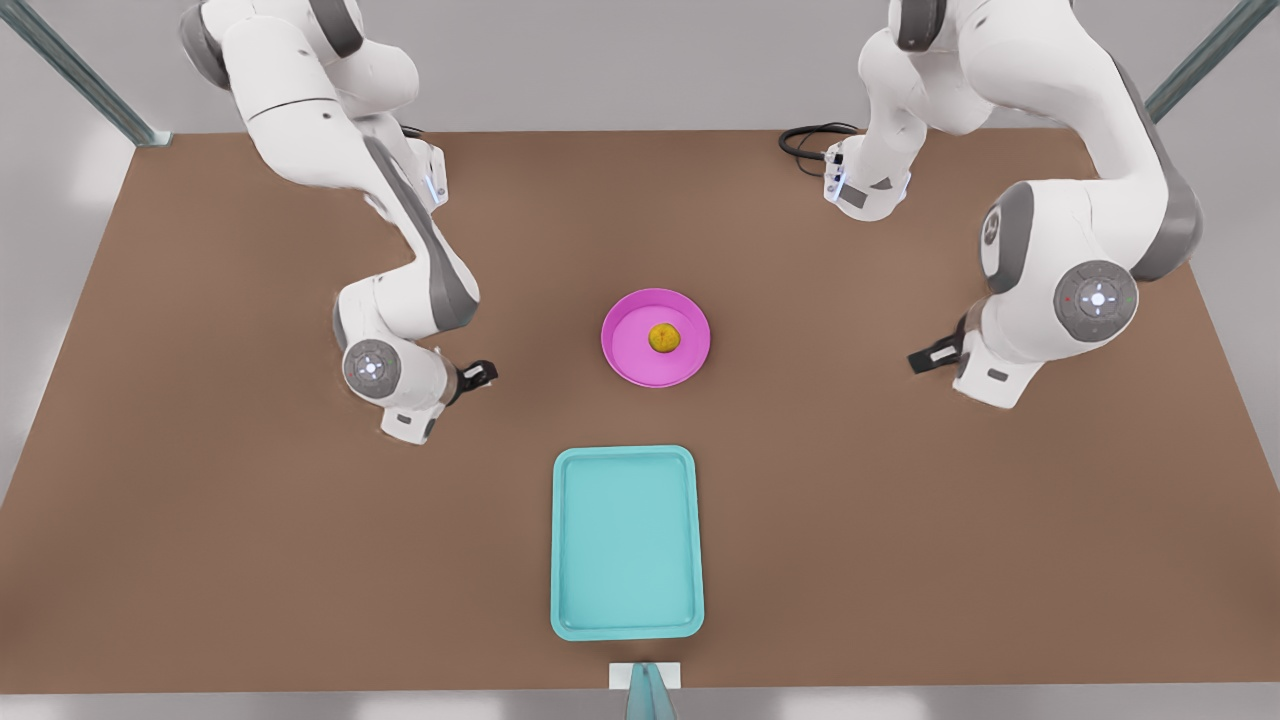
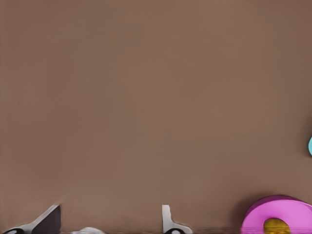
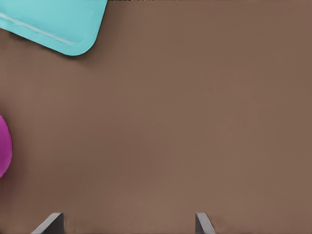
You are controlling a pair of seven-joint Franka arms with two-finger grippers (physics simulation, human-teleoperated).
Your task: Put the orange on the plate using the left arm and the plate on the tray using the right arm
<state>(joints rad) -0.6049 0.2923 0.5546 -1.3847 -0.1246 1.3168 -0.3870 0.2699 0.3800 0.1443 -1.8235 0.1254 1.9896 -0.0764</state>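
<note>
My left pincer (image 1: 935,352) hangs low over the brown tabletop (image 1: 250,560) at the plate's 3 o'clock in the front view, fingers spread wide with nothing between them. My right pincer (image 1: 478,375) hangs at the plate's 9 o'clock, somewhat nearer to it, also wide open and empty. The orange (image 1: 664,337) sits inside the magenta plate (image 1: 625,355), just off its middle, and the plate lies flat near the table's centre, apart from both pincers. The teal tray (image 1: 626,610) lies flat at the plate's 6 o'clock with a strip of bare table between them, its long side running toward the near edge. The table is plain and matte, with pale grey around it. A black cable (image 1: 808,140) loops at the far edge at about 1 o'clock from the plate, grey-green struts (image 1: 80,75) slant in at the far corners, and a small white block (image 1: 645,675) sits at the near edge.
</note>
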